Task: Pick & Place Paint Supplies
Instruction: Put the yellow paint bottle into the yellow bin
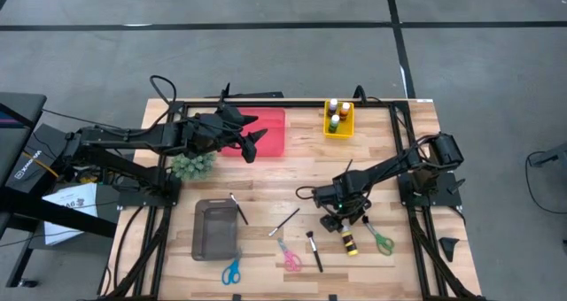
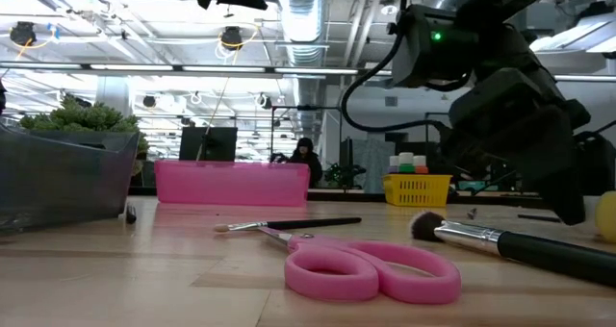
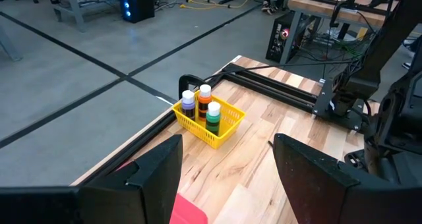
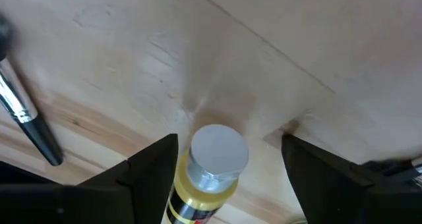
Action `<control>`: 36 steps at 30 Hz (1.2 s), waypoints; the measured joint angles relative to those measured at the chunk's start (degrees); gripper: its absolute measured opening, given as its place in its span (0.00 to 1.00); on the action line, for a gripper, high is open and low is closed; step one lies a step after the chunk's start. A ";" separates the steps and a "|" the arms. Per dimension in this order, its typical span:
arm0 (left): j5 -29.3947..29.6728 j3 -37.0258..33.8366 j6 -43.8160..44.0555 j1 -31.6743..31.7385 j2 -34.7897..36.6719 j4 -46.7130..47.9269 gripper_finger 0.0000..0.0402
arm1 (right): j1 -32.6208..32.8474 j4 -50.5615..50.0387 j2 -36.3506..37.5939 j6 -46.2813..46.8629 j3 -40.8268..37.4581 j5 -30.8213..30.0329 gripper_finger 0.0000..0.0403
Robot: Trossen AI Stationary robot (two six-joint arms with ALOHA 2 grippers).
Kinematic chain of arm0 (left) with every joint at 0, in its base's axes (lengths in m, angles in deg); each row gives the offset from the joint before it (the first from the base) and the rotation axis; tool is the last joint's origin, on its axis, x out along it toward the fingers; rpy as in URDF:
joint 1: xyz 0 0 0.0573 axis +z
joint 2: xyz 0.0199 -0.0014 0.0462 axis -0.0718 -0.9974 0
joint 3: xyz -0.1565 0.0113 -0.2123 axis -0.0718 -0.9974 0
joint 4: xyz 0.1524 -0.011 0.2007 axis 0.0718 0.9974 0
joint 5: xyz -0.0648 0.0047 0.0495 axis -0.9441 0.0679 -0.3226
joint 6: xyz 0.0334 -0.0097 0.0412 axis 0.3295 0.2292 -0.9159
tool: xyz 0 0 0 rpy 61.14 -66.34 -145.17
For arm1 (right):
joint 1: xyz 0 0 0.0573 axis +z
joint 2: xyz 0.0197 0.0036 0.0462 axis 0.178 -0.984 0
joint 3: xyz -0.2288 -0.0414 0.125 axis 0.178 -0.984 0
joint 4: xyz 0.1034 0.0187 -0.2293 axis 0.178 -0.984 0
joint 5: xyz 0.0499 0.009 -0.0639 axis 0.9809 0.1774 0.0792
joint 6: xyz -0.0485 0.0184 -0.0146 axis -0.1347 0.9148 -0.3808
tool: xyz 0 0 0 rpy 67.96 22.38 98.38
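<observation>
Right gripper jaws apart, straddling lying yellow-and-black paint bottle, not yet gripped; makeup brush and thin paintbrush loose on table; three bottles already in yellow basket; left gripper open over pink tray.

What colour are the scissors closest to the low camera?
Pink scissors, seen best in the low view.

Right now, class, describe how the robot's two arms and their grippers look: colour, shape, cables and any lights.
Both arms are black, jointed, trailing black cables. The left gripper and right gripper each end in two flat, dark, blade-like fingers. A small green light glows on the right arm's wrist.
</observation>
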 joint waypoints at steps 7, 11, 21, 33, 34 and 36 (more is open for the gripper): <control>0.00 0.00 0.16 0.00 0.00 -0.04 0.58 | 0.04 -0.85 -0.08 -0.36 -0.16 -0.31 0.48; 0.02 0.00 0.16 -0.02 0.00 -0.05 0.58 | 0.05 -1.55 -0.12 -1.86 -0.22 -0.76 0.28; 0.02 0.00 0.18 -0.02 0.00 -0.11 0.58 | 0.06 -2.46 4.94 -1.67 -0.26 -6.86 0.06; 0.02 -0.02 0.35 -0.02 0.00 -0.24 0.58 | 13.78 -6.66 18.82 7.43 -0.22 -13.95 0.18; 0.03 -0.02 0.72 -0.02 0.00 -0.24 0.58 | 15.85 -7.45 19.40 11.97 -0.37 -13.99 0.19; 0.04 -0.02 2.46 -0.02 0.00 -0.24 0.58 | 19.71 -6.60 20.66 23.49 -1.27 -13.94 0.23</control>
